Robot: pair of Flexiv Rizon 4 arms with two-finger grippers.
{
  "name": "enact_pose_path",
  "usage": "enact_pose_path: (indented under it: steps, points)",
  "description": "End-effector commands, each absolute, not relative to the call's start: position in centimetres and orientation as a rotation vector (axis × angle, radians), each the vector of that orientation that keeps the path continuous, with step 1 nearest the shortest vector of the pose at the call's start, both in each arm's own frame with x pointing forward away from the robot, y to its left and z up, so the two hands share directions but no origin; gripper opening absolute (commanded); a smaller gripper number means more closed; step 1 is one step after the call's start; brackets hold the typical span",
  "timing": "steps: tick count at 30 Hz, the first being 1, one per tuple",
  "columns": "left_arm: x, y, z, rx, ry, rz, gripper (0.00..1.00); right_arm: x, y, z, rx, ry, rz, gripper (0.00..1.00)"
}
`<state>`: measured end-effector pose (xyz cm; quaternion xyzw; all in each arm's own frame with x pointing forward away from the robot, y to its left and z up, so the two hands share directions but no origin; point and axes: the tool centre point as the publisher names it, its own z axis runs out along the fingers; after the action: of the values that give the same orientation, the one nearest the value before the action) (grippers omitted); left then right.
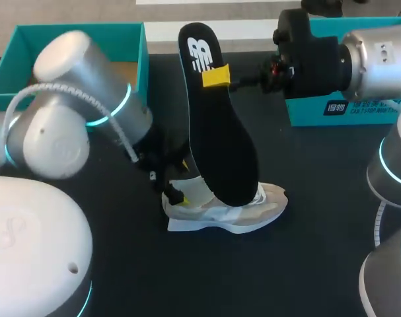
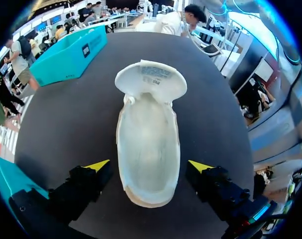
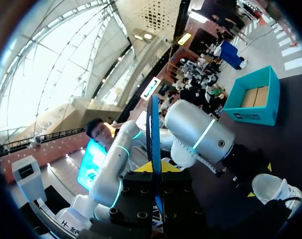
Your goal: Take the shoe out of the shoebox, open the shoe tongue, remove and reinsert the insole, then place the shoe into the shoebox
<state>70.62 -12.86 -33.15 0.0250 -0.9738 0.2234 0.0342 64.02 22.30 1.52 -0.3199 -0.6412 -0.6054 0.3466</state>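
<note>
The right gripper [image 1: 217, 77] is clamped on the black insole [image 1: 220, 145] near its upper end, 1 yellow tip on each face, holding it steeply above the table [image 1: 306, 257]. The insole's lower end hangs in the air above the empty shoe [image 1: 253, 210]. The left gripper [image 2: 149, 166] stands wide open, 1 finger beside each side of the shoe's heel, neither touching. The tongue [image 2: 151, 79] is folded forward. The teal shoebox [image 1: 137, 46] sits at the table's far left.
</note>
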Motion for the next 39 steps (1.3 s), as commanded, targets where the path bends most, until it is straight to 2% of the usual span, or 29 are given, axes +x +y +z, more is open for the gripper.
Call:
enact_pose_path:
  steps: [1,30,39]
  points:
    - [70.7,-12.5,-31.8,0.079,-3.057,0.297,1.00,64.1,22.6,1.5,-0.832,-1.664,-1.570,0.00]
    - [71.1,-12.2,-32.2,0.142,-3.036,0.112,1.00,64.1,22.6,1.5,-0.832,-1.664,-1.570,0.00]
    - [73.2,-14.6,-34.1,0.147,-3.045,0.112,1.00,64.1,22.6,1.5,-0.832,-1.664,-1.570,0.00]
